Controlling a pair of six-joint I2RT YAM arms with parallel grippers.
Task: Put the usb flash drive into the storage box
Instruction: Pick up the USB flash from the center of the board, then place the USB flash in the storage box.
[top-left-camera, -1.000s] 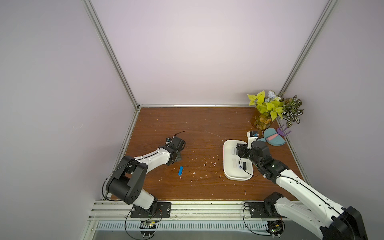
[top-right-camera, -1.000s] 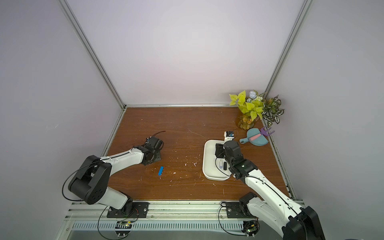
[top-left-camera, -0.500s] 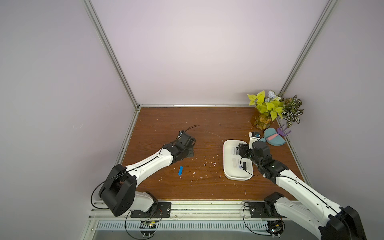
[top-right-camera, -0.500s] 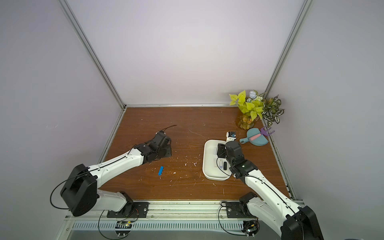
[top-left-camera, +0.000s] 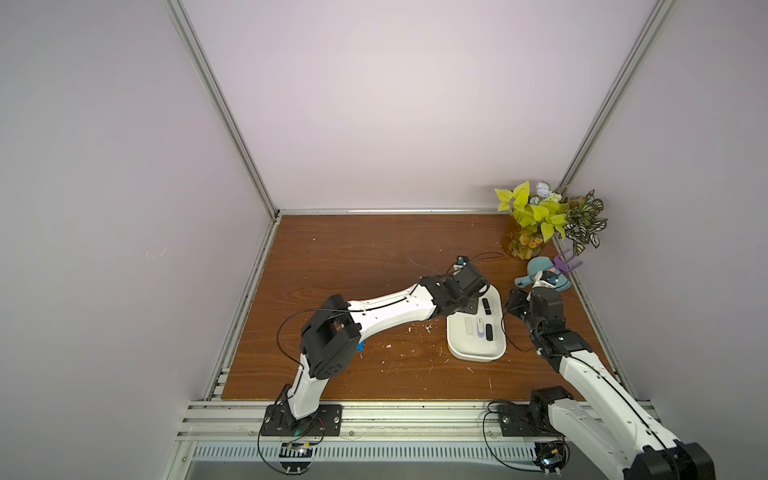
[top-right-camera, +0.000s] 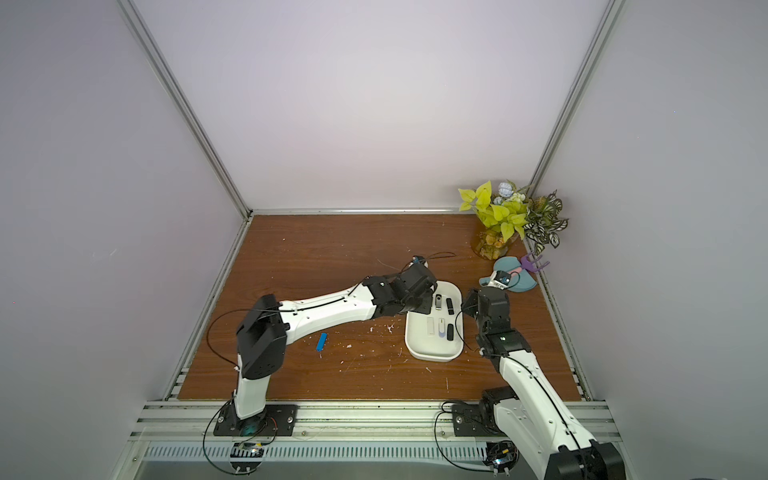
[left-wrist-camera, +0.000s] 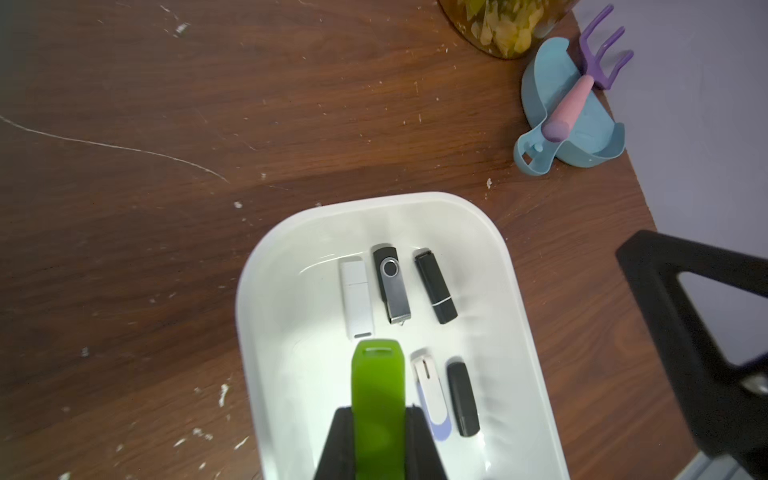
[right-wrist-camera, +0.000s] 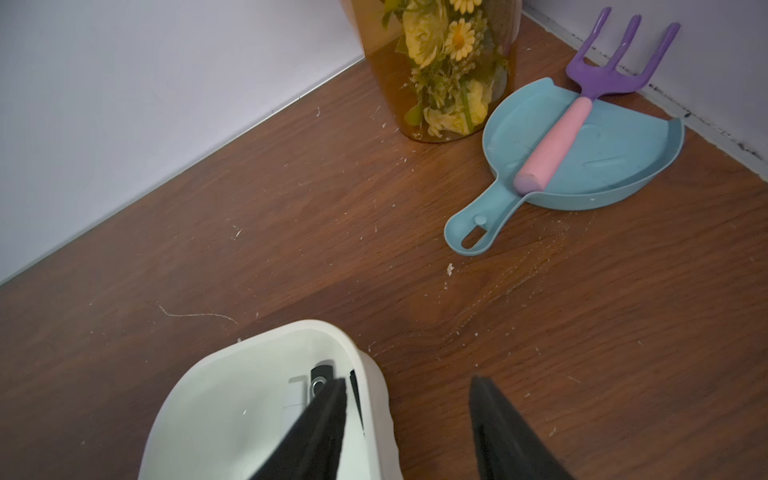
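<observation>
My left gripper (left-wrist-camera: 378, 409) is shut on a green usb flash drive (left-wrist-camera: 378, 386), which sticks out past the fingertips above the inside of the white storage box (left-wrist-camera: 266, 257). Several other drives lie in rows on the box floor: white, black and white-lilac ones. In both top views the left arm reaches across the table to the box's far left corner (top-left-camera: 455, 309) (top-right-camera: 415, 309). My right gripper (right-wrist-camera: 409, 380) stands open with nothing between its fingers. One finger is over the box's far right corner and the other is over bare table.
A blue flash drive (top-right-camera: 321, 342) lies on the wood near the left arm's elbow. A teal dustpan (right-wrist-camera: 615, 166) with a purple-pink rake (right-wrist-camera: 557, 145) and a vase of flowers (right-wrist-camera: 449, 70) stand in the far right corner. White crumbs dot the table.
The left arm has swung from the table's left-middle across to the storage box. The right gripper has drawn back a little toward the box's right edge.
</observation>
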